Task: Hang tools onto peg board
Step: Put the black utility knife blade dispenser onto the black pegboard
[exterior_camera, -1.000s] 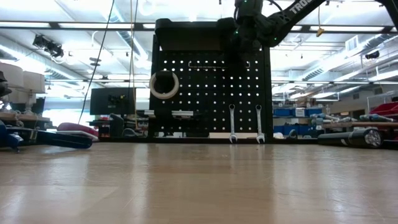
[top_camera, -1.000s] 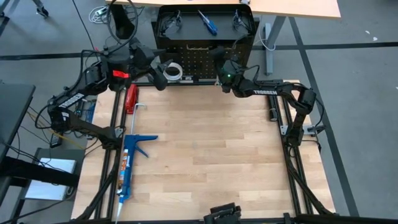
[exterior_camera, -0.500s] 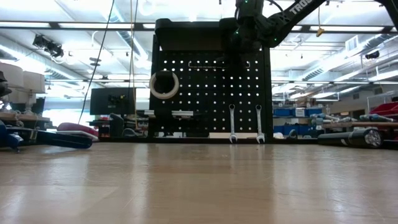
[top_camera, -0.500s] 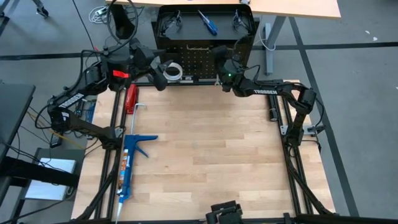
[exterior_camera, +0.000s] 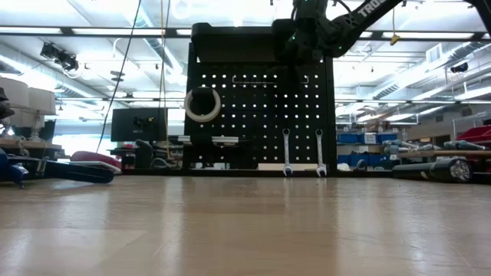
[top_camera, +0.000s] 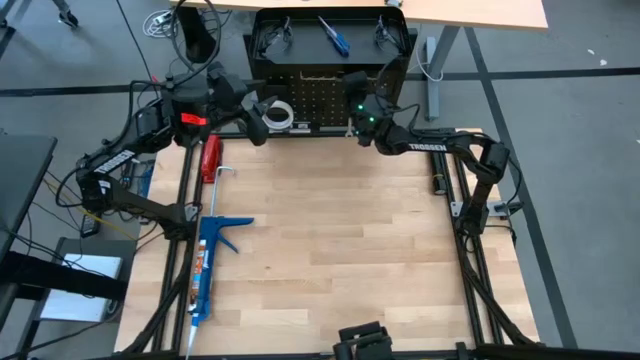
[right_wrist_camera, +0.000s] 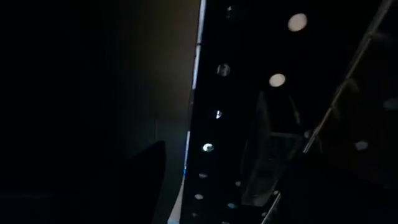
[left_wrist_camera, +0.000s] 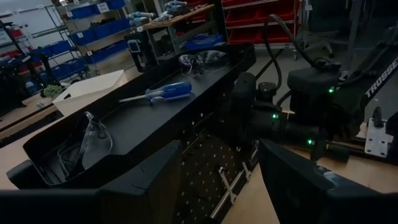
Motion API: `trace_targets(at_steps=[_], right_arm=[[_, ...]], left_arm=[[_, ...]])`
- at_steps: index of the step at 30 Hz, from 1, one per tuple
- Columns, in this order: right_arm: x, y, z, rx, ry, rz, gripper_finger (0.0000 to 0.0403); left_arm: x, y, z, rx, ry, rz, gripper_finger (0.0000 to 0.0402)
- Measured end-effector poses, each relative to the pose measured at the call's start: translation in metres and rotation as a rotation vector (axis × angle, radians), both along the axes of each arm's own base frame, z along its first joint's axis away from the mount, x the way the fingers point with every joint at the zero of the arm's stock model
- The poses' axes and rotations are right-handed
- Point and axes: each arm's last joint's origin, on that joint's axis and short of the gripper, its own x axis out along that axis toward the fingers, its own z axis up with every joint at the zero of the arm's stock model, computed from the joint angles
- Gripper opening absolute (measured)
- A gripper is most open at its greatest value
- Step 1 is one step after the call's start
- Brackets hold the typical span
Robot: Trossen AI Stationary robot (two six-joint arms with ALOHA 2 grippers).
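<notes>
The black peg board [exterior_camera: 253,123] stands upright at the table's far edge. On it a white tape roll [exterior_camera: 202,104] hangs from a peg at the left. Two silver wrenches [exterior_camera: 286,152] [exterior_camera: 320,152] hang by their top ends low on the right, and a thin pen-like tool [exterior_camera: 257,79] lies level near the top. A blue-handled screwdriver [left_wrist_camera: 158,93] and two safety glasses [left_wrist_camera: 87,143] [left_wrist_camera: 205,59] lie in the tray on top of the board. My right gripper [exterior_camera: 295,69] is open in front of the board's upper right. My left gripper [top_camera: 258,125] waits open beside the tape roll.
A red-handled tool [top_camera: 210,157] and a long blue caulking gun [top_camera: 207,262] lie along the table's left side. The middle and right of the wooden tabletop [top_camera: 360,230] are bare. The room beyond holds shelves and benches.
My right gripper has opened wider in front of the peg board's upper right, staying in place. The thin tool on the board has kept where it was.
</notes>
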Motion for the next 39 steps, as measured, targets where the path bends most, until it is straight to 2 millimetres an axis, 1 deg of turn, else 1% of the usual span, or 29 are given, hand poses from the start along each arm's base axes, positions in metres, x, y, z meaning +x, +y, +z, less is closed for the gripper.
trace_targets(at_steps=[6,10,13,16,19,23,27,29,32,35,39], right_arm=[[-0.002,0.001,0.005,-0.021,0.078,-0.001,0.0284],[-0.002,0.001,0.004,-0.012,0.058,0.004,0.028],[-0.002,0.002,0.004,-0.004,0.028,0.014,0.0276],[-0.002,0.002,0.004,-0.004,0.03,0.015,0.0272],[-0.002,0.002,0.004,-0.001,0.028,0.016,0.0267],[-0.002,0.002,0.004,-0.001,0.025,0.019,0.0262],[-0.002,0.001,0.005,-0.006,0.024,0.032,0.0259],[-0.002,0.001,0.005,-0.008,0.021,0.033,0.0259],[-0.002,0.002,0.006,-0.011,0.016,0.033,0.0259],[-0.002,0.002,0.007,-0.017,0.006,0.033,0.0259],[-0.002,0.002,0.008,-0.022,-0.001,0.033,0.0259]], left_arm=[[0.001,-0.001,0.0,-0.013,-0.008,-0.028,0.0218],[0.001,-0.002,-0.005,-0.032,0.035,-0.064,0.0218],[0.009,-0.001,-0.011,-0.062,0.076,-0.125,0.0219],[0.025,0.003,-0.02,-0.06,0.127,-0.159,0.0219],[0.042,0.008,-0.031,-0.056,0.185,-0.167,0.0219],[0.059,0.014,-0.046,-0.045,0.231,-0.174,0.0215],[0.071,0.017,-0.06,0.04,0.264,-0.145,0.0199],[0.077,0.019,-0.07,0.087,0.265,-0.142,0.0187],[0.087,0.022,-0.091,0.105,0.231,-0.14,0.0168],[0.095,0.025,-0.113,0.087,0.163,-0.087,0.0152],[0.1,0.03,-0.133,0.135,0.001,-0.002,0.0135]])
